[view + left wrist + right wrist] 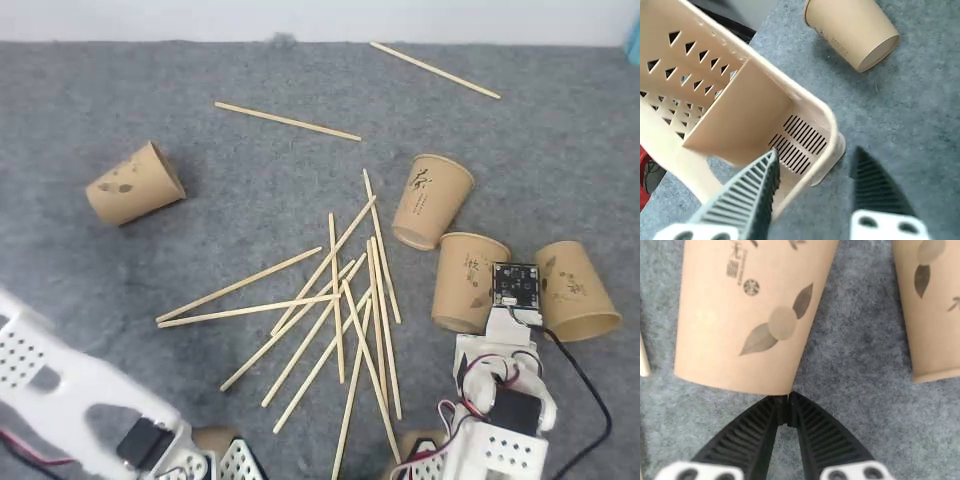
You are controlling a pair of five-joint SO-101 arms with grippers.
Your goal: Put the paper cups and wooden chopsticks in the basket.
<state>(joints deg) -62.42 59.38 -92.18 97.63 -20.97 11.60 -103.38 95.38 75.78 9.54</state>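
Several wooden chopsticks [335, 310] lie crossed in a loose pile at the centre of the grey carpet, and two more [288, 121] lie farther back. One paper cup [135, 183] lies on its side at the left. Three cups lie at the right [430, 200], [468, 280], [575, 290]. My right arm [500, 395] points between the two nearer cups. My right gripper [788, 399] is shut, its tips just at the base of a lying cup [750, 315]. My left gripper [817, 152] is open above a corner of the beige basket [700, 65], with a cup [852, 30] beyond it.
A second cup [932, 305] lies close beside the right gripper. The left arm [70, 390] sits at the near left corner. The table's far edge meets a pale wall. Open carpet stretches between the left cup and the chopstick pile.
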